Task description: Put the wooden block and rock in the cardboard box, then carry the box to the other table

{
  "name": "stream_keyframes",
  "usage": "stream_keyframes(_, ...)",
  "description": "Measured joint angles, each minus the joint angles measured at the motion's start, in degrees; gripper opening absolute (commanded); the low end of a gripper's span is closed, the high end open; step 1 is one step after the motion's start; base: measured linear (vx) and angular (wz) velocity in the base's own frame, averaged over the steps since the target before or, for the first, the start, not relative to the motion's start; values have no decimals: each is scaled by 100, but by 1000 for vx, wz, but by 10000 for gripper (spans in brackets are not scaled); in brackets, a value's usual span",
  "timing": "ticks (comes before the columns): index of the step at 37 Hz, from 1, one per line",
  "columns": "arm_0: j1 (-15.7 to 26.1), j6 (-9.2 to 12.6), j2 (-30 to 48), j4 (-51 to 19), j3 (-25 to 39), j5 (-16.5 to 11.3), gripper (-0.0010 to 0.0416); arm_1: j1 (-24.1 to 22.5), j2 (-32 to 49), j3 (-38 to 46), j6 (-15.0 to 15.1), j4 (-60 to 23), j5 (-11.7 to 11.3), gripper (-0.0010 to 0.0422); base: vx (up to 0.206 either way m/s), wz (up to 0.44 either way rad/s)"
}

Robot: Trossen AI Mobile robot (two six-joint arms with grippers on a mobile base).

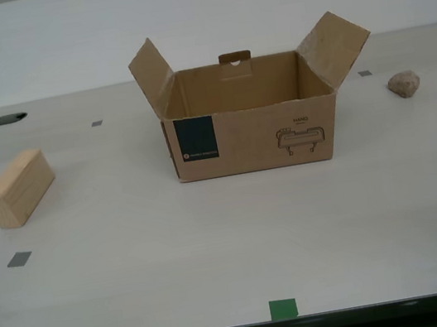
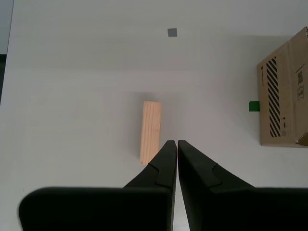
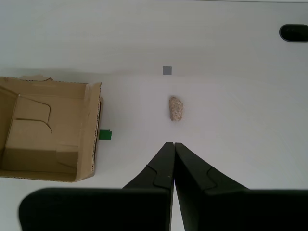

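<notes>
The open cardboard box (image 1: pixel 253 137) stands in the middle of the cream table, side flaps up, nothing visible inside it (image 3: pixel 45 132). The wooden block (image 1: pixel 17 188) lies at the exterior view's left; the rock (image 1: pixel 404 84) lies at the exterior view's right. Neither arm shows in the exterior view. My second gripper (image 2: pixel 173 143) hovers shut high above the table, its tips just beside the end of the wooden block (image 2: pixel 150 131), with a side of the box (image 2: pixel 285 94) in view. My first gripper (image 3: pixel 170 145) hovers shut above the table, short of the rock (image 3: pixel 176 108).
Small grey tape squares (image 1: pixel 19 259) dot the tabletop, and a green tape mark (image 1: pixel 283 309) sits at the near edge. A dark oval hole (image 1: pixel 7 119) lies at the far part of the exterior view's left. A white wall rises behind the table.
</notes>
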Motion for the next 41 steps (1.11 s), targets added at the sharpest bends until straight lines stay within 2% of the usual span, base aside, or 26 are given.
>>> stream_keyframes(7,11,20,2,17,0,0,0,2,-2,0,0,28,0,21,0,0)
stream_keyframes(15,15,15,2,15,0,0,4,2,0,0,-26,68,0,89,0,0)
stream_keyframes(22,15,-129,2,15,0,0,26,2,-2,0,-46,103,-2,145,0,0)
stream_keyframes(27,13,-302,2,46,0,26,59,2,-2,0,-76,103,-2,180,0,0)
stream_keyframes(31,15,-310,2,151,0,177,92,2,-2,0,-83,103,-2,205,0,0)
stream_keyframes(41,17,-308,2,186,0,210,197,2,-2,0,-85,103,-2,259,0,0)
